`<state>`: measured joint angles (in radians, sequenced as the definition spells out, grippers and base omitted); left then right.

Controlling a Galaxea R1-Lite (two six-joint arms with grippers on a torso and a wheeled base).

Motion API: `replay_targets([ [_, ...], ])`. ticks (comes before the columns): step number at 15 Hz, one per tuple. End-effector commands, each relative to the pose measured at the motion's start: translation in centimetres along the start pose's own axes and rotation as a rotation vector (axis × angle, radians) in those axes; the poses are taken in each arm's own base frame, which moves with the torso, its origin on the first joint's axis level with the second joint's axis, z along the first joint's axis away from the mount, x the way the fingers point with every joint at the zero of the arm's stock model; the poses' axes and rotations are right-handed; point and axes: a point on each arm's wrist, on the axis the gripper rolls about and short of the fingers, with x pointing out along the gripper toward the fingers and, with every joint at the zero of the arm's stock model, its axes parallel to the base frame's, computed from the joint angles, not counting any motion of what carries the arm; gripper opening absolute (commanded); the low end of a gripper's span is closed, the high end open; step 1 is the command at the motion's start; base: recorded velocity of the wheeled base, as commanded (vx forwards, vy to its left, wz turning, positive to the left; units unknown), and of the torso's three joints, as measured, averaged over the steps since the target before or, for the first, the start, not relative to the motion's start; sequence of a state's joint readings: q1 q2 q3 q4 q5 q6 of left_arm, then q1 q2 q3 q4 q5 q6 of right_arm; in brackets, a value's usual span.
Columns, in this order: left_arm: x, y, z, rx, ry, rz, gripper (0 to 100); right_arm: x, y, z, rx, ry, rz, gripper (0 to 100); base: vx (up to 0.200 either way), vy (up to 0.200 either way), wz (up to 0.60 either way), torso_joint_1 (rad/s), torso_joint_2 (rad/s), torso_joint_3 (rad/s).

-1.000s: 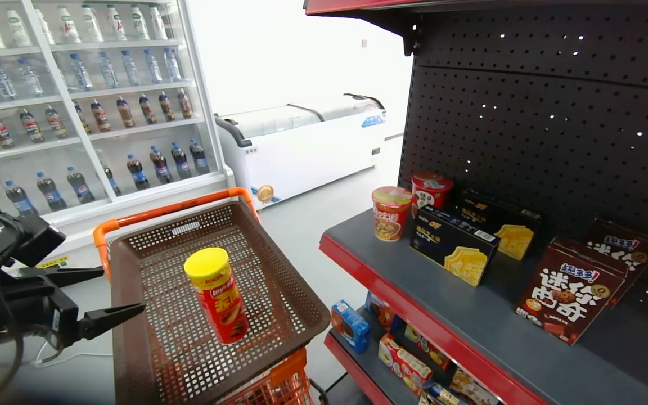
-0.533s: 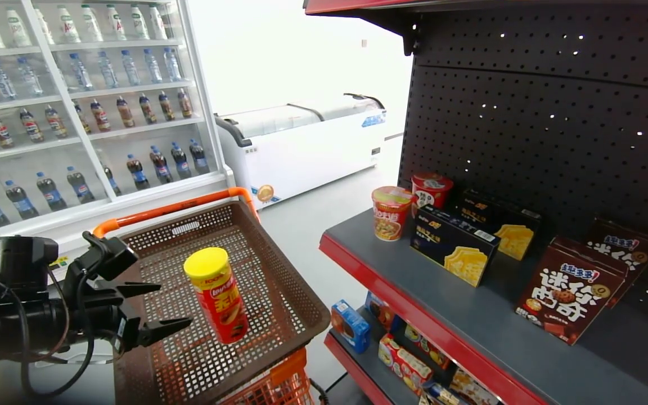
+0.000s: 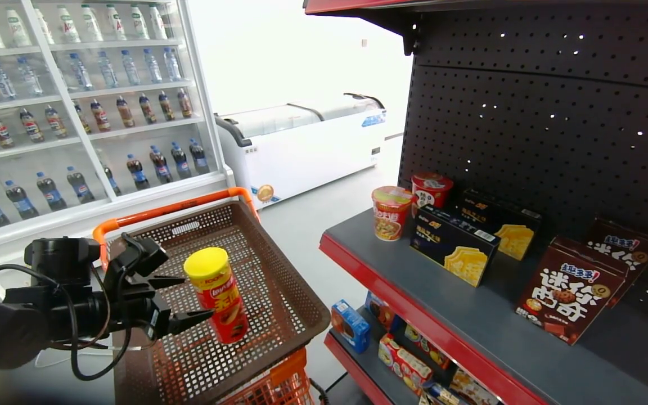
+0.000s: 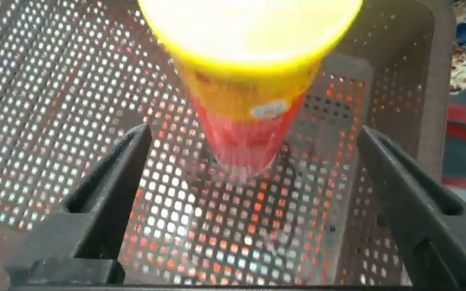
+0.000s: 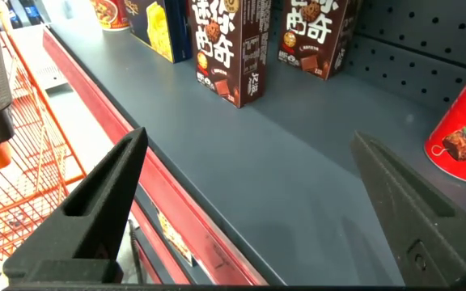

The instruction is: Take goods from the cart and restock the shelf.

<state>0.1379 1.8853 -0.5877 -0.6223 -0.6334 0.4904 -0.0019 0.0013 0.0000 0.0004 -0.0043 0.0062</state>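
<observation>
Flanking the lid-cropped can (image 4: 247,77), the left claw (image 4: 253,137), spread.

The basket (image 3: 297,293) looks like matt brown plastic with many holes. The can (image 3: 218,297) has a glossy printed wall and a smooth yellow top. The shelf (image 3: 403,271) is smooth, matt grey.

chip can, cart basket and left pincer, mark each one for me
chip can (image 3: 225,301), head view, on its red side.
cart basket (image 3: 287,284), head view, on its right mesh wall.
left pincer (image 3: 198,296), head view, midway between its fingertips.
</observation>
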Motion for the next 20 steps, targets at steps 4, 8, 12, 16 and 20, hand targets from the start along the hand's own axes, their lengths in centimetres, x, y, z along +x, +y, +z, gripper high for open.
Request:
replay_targets([
  [4, 2.9, -0.3, -1.1, -0.02, -0.022, -0.034, 100, 0.0, 0.0, 0.0, 0.0, 0.001, 0.0, 100, 0.0, 0.0, 0.0, 0.0, 0.0, 0.0],
  [8, 5.5, -0.1, -1.5, 0.067, -0.116, -0.025, 100, 0.0, 0.0, 0.0, 0.0, 0.0, 0.0, 100, 0.0, 0.0, 0.0, 0.0, 0.0, 0.0],
  [12, 6.7, -0.6, -2.1, 0.07, -0.113, -0.048, 100, 0.0, 0.0, 0.0, 0.0, 0.0, 0.0, 100, 0.0, 0.0, 0.0, 0.0, 0.0, 0.0],
  [16, 7.4, -0.5, -1.6, 0.045, -0.135, -0.055, 100, 0.0, 0.0, 0.0, 0.0, 0.001, 0.0, 100, 0.0, 0.0, 0.0, 0.0, 0.0, 0.0],
  [20, 7.3, 0.0, -1.6, 0.044, -0.122, 0.0, 0, 0.0, 0.0, 0.0, 0.0, 0.0, 0.0, 100, 0.0, 0.0, 0.0, 0.0, 0.0, 0.0],
])
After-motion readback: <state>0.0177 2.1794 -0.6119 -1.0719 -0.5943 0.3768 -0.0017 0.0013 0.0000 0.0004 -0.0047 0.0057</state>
